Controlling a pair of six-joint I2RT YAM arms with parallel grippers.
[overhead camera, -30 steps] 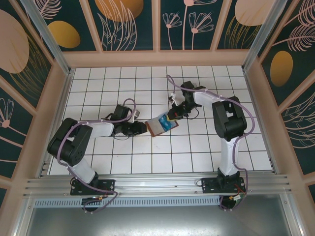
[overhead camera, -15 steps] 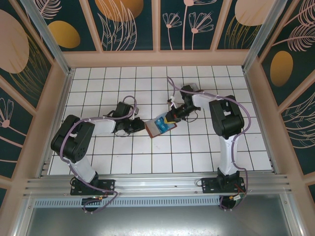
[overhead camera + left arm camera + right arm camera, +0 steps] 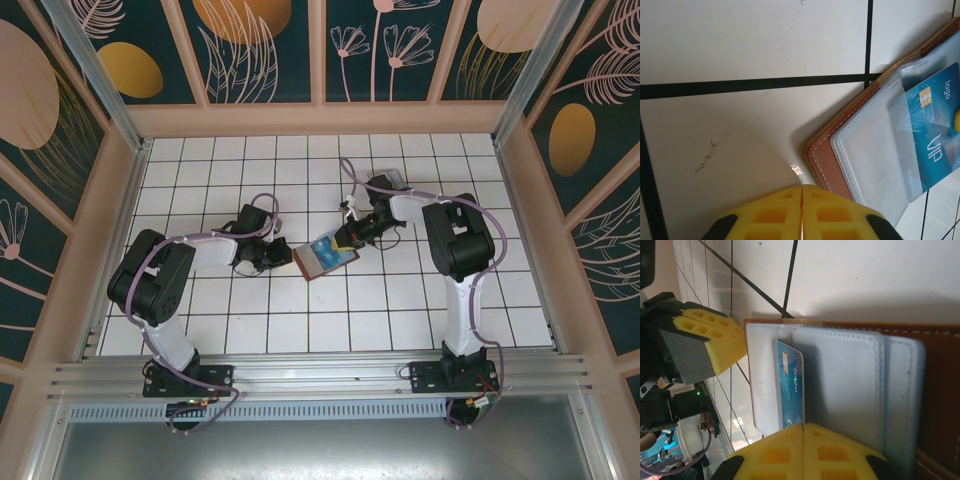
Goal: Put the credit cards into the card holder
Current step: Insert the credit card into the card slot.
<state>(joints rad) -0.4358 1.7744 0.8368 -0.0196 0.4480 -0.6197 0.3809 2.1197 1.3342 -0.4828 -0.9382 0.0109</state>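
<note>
The credit card (image 3: 791,390), judged thin, stiff and slippery, is pinched by its near edge in the closed right hand (image 3: 804,432), partly seated in the open card holder (image 3: 822,160) directly ahead. The left hand (image 3: 801,197) is closed empty beside the light, easily shifted holder

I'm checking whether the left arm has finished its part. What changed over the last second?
The left gripper drew back leftward from the wallet and closed with nothing between its fingers. The right gripper edged slightly toward the wallet, still shut on the blue card. The wallet stayed open but shifted slightly to the left, with the card partly in its clear sleeve.
</note>
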